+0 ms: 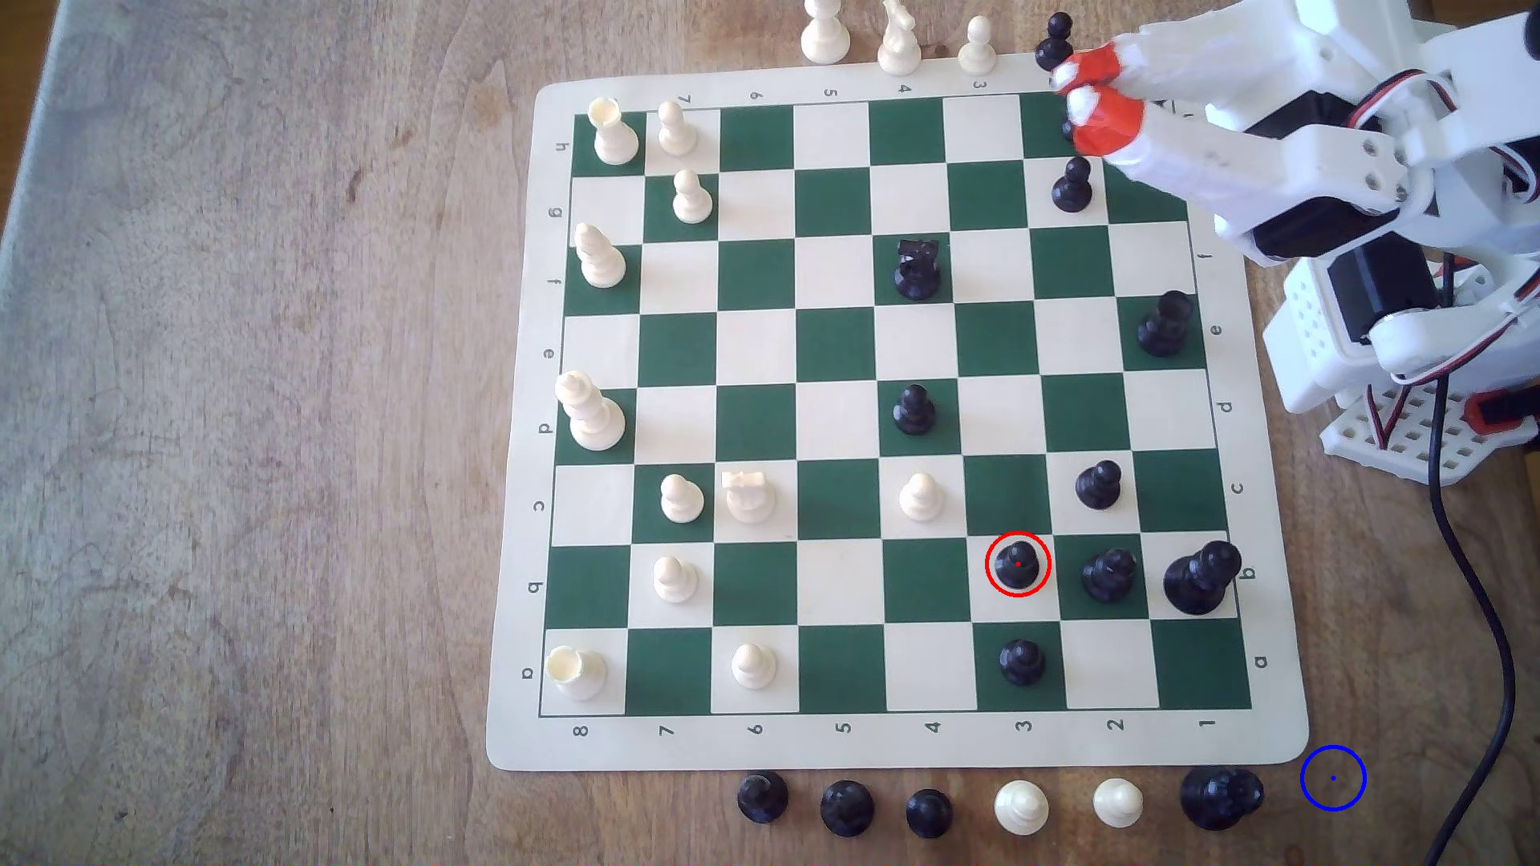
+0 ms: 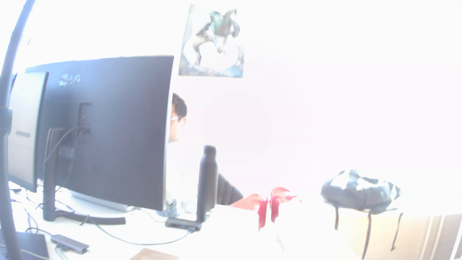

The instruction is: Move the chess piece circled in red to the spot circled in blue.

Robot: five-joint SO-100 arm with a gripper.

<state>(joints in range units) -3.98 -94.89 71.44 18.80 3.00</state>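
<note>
Well apart: pawn, fingers.

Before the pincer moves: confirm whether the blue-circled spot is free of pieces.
Yes, the blue-circled spot shows bare wood, right of the big black piece.

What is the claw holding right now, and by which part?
Nothing. The claw has its red tips close together with nothing between them, far from the red-circled black pawn, which stands untouched on the board.

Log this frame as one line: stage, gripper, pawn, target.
stage: pre-reach | gripper: fingers closed, empty, over board's far corner | black pawn: on b3, untouched | blue circle: bare tabletop, off board
</note>
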